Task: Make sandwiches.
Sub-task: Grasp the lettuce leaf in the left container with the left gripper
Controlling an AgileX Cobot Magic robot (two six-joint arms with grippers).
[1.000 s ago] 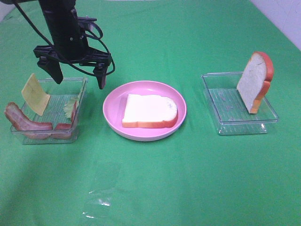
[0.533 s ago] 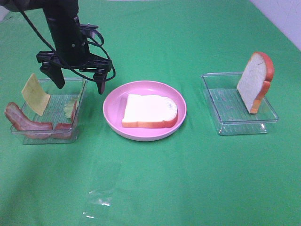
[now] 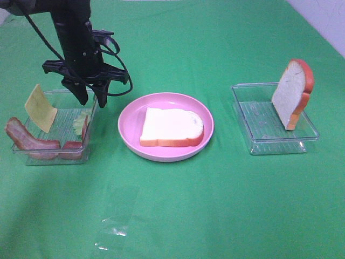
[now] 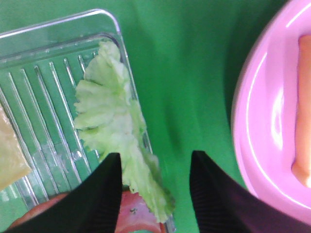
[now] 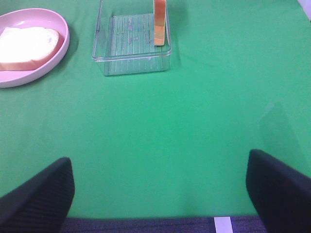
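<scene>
The left end effector [image 3: 91, 102] hangs over the wall of a tray that faces the plate. Its jaws are about half apart, straddling the lettuce leaf without clamping it, and it has hold of nothing. The right end effector [image 5: 158, 162] is spread wide and empty over bare cloth, well apart from the plate.

One green cloth-covered tabletop [image 3: 215, 205] carries everything. One round pink plate [image 3: 129, 127] holds one flat white toy bread slice [image 3: 171, 127] with an orange-brown crust. Two clear ribbed plastic trays flank the plate. In the right-arm-side tray [image 3: 259, 127] a second, upright bread slice [image 3: 291, 94] stands on edge. The left-arm-side tray [image 3: 62, 121] holds the other sandwich parts, unstacked:
- two reddish-brown bacon strips [image 3: 24, 137], as far as I can count
- one tilted yellow cheese square [image 3: 40, 108]
- one pale green lettuce leaf [image 4: 104, 114], against the wall nearest the plate

One sheet of clear film [image 3: 116, 218] lies on the cloth, camera-side of the plate.
</scene>
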